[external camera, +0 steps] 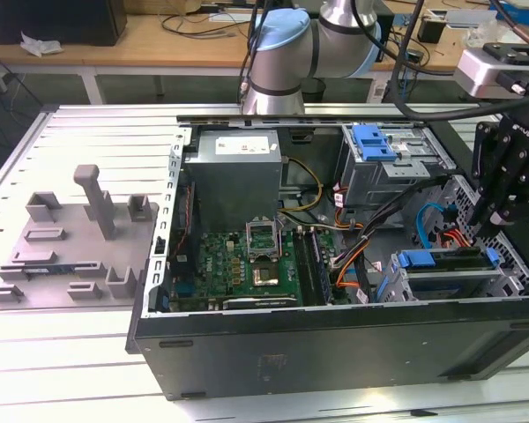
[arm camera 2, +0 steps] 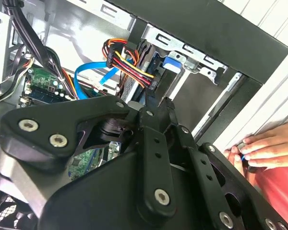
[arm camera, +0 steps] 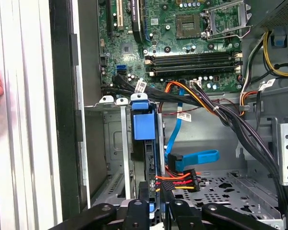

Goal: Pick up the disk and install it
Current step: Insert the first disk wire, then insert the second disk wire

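The disk point(external camera: 443, 260) stands on edge in a metal bay slot at the case's front corner, on the exterior view's right, with its blue carrier bracket on top. My gripper point(external camera: 487, 240) hangs over the end of it farthest to the exterior view's right. In the first wrist view the disk point(arm camera: 150, 158) runs from its blue tab down to my gripper point(arm camera: 154, 195), whose two black fingers hover above its end. In the second wrist view the gripper point(arm camera 2: 150, 106) hovers above the disk point(arm camera 2: 132, 85). A red-orange-yellow power plug point(arm camera: 177, 179) sits against the disk.
The open computer case point(external camera: 335, 330) holds a motherboard point(external camera: 247, 260), a power supply point(external camera: 234, 167) and a drive cage with a blue latch point(external camera: 375, 141). Blue data cables point(arm camera: 197, 157) and black cable bundles point(arm camera: 230, 120) lie beside the bay. A person's hand point(arm camera 2: 269, 143) rests just outside the case wall. A grey fixture point(external camera: 70, 238) lies at the exterior view's left.
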Controlling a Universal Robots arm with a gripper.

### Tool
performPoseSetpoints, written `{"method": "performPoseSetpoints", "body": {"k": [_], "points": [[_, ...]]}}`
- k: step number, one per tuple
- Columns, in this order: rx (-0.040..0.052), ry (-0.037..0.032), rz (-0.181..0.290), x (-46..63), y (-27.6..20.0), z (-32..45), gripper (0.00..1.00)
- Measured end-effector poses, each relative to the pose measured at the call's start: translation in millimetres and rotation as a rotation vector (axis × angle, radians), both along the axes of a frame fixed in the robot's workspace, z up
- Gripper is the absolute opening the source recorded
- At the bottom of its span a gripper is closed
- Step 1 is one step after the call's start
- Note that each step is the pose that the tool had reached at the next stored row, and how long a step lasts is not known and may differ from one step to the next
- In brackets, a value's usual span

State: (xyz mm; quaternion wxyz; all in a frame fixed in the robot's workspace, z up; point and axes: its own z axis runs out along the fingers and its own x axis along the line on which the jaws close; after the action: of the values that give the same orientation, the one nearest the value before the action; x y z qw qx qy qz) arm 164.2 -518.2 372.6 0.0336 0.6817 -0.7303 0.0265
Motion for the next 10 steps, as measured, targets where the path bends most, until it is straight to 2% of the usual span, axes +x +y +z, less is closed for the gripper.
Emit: {"method": "performPoseSetpoints", "body": {"k": [10], "points": [[-0.0003, 0.0000, 0.000, 0.0, 0.0, 0.0, 0.24]]}}
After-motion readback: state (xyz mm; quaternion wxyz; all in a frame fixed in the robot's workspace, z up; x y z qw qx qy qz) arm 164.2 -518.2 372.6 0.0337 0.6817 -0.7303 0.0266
